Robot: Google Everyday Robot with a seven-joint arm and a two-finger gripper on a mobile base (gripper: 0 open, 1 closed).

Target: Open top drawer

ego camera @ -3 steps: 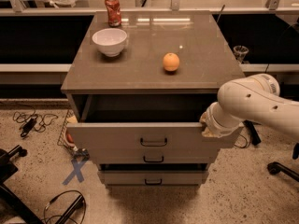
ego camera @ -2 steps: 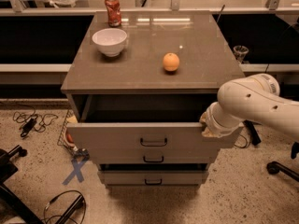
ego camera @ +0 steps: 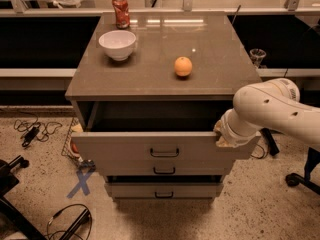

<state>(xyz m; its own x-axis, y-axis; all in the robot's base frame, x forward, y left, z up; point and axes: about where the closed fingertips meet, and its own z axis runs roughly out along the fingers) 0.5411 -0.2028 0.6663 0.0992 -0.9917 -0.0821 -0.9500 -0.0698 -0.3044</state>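
The top drawer [ego camera: 125, 147] stands pulled out toward the near side of the grey-taupe cabinet [ego camera: 215, 59], its deep interior in shadow behind the tall front and its small dark bar handle [ego camera: 164, 152] at the centre. The gripper [ego camera: 219, 133] sits at the right end of that drawer front, against its upper corner, with the white arm [ego camera: 270, 109] reaching in from the right. The wrist covers most of it, so I cannot tell how wide it stands or whether it has hold of the drawer edge. Below, the middle drawer is shut and the bottom one slightly open. On the cabinet top a white bowl [ego camera: 117, 44] rests at the far left, a red can [ego camera: 120, 11] just beyond it, and an orange [ego camera: 183, 66] near the middle. A blue tape cross [ego camera: 81, 182] marks the speckled floor [ego camera: 260, 209] at the near left.
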